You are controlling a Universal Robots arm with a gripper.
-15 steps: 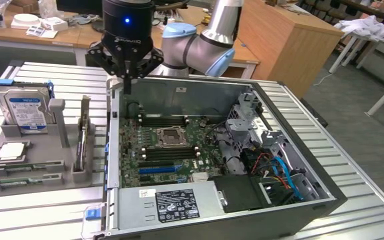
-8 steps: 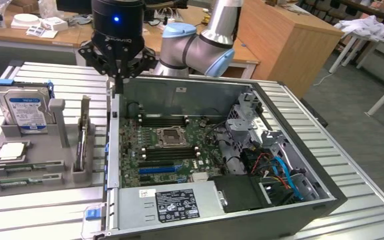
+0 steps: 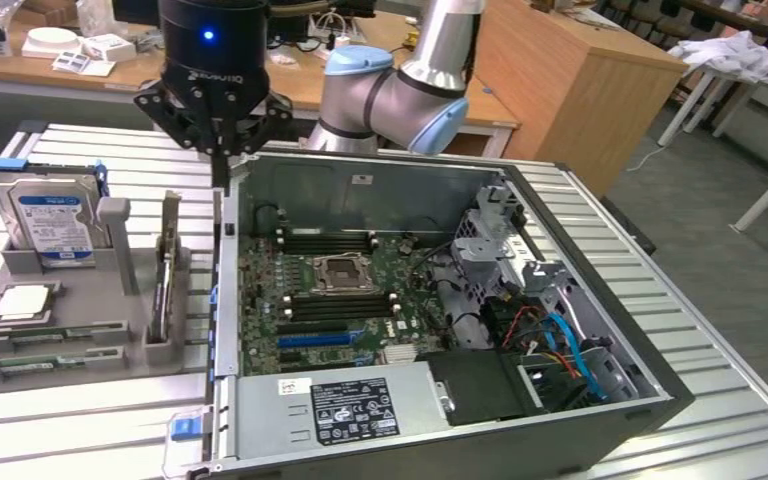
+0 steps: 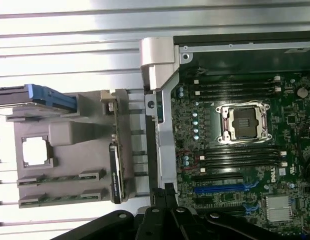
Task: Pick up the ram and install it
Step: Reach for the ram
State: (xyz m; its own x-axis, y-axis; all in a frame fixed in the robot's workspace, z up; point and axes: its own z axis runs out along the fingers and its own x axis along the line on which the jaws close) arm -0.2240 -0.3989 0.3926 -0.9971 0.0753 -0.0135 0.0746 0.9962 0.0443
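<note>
**Inspector:** Starting at the exterior view's left. The grey tray [image 3: 84,300] carries the hard drive [image 3: 48,222] standing at its far end, then the CPU chip [image 3: 21,302]. Nearest the camera is the ram [image 3: 51,333], lying in its slot. A twin stick [image 3: 31,365] lies just beside it, parallel.

**Assistant:** Anything in contact with the ram?

**Inspector:** Nothing. The gripper [image 3: 223,172] hangs well apart from it, further right, over the left wall of the open computer case [image 3: 231,300]. Its fingers are pressed fully together with nothing between them.

**Assistant:** How would you rate the stick for handling?

**Inspector:** In my judgement it is light, thin and stiff, but easily damaged. A bare board like this will not tolerate bending or pressure on its chips. Grey clips cover parts of its length, so the exposed green stretch near the middle looks like the sensible place to pinch. I would grip it across the two flat faces and keep off the contact edge. The faces are smooth, so a shallow grip may slip.

**Assistant:** And to the right?

**Inspector:** On the motherboard [image 3: 357,300], dark memory slots [image 3: 324,240] run on either side of the CPU socket [image 3: 341,268]. They appear unoccupied, though I cannot confirm every one.
</note>
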